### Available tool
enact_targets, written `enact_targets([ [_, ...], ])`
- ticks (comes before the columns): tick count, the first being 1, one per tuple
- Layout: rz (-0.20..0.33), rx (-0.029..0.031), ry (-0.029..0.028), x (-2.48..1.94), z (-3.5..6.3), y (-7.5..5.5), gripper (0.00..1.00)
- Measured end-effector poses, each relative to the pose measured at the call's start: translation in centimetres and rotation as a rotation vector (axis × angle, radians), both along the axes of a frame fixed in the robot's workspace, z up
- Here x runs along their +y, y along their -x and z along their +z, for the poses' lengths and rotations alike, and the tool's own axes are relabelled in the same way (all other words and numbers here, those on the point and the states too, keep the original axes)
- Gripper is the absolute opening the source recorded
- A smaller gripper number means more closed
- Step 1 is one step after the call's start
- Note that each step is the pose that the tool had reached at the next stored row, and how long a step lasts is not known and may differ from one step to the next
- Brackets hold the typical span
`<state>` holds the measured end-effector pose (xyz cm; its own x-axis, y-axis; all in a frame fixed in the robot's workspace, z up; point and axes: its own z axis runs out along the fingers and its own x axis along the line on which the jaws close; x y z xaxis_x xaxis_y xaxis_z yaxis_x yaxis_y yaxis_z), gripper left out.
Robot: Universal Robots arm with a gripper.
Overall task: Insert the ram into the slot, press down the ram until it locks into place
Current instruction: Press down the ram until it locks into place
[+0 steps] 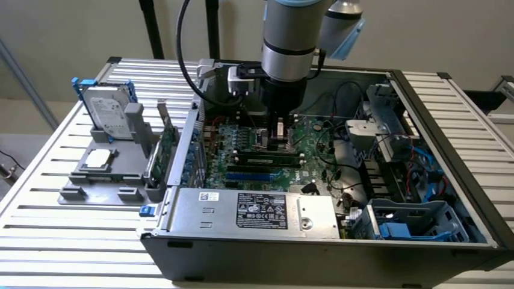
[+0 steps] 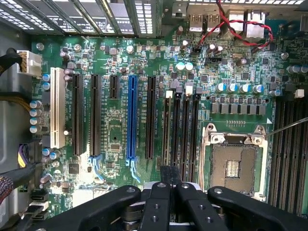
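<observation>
My gripper (image 1: 280,146) reaches down into the open computer case over the green motherboard (image 1: 241,144). Its two black fingers (image 2: 165,179) stand pressed close together. In the exterior view the ram (image 1: 268,159), a long dark strip, stands on edge right under the fingertips, along the bank of black memory slots. In the wrist view the fingertips (image 2: 176,179) hover over the parallel black slots (image 2: 186,130), between the blue slot (image 2: 132,120) and the CPU socket (image 2: 233,166). The ram itself is hard to tell from the slots in the wrist view.
On the exterior view's left a grey fixture (image 1: 105,174) holds a hard drive (image 1: 108,111) and a green expansion card (image 1: 167,150). The power supply (image 1: 249,211) sits at the case front, with cables (image 1: 345,174) and a blue drive cage (image 1: 410,223) on the exterior view's right. Red and black wires (image 2: 231,29) cross the board's edge.
</observation>
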<state>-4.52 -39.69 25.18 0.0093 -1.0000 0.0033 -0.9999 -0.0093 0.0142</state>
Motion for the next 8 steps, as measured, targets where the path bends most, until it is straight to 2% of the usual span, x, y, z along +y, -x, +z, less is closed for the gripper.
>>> enact_targets([
  [8, 0.000, 0.0000, 0.0000, 0.00, 0.04, 0.00, 0.11],
])
